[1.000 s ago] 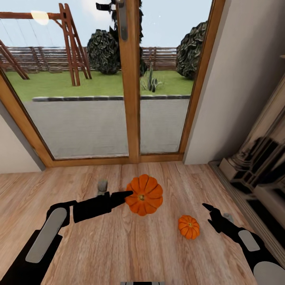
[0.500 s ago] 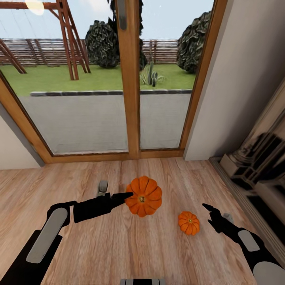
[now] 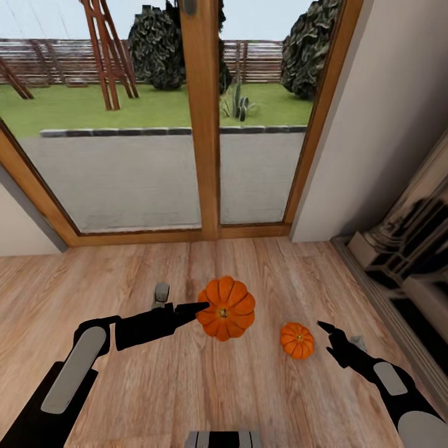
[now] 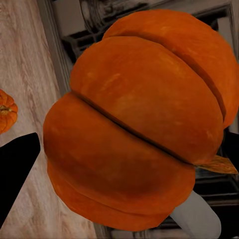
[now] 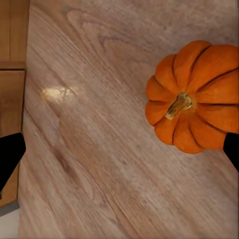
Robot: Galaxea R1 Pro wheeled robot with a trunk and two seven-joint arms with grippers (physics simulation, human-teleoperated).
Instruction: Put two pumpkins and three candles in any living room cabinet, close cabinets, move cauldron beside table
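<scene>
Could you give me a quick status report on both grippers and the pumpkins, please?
Left gripper shut on larger pumpkin. Right gripper open, beside smaller pumpkin on floor. Nothing blocking.

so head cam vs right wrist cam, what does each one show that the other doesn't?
Head view alone: the left gripper shut on the larger pumpkin, the glass patio doors and the garden beyond. Right wrist view alone: the small pumpkin's stem and ribs close up, lying off toward one dark fingertip rather than centred between the open fingers. Both: that small pumpkin on the wood plank floor.
</scene>
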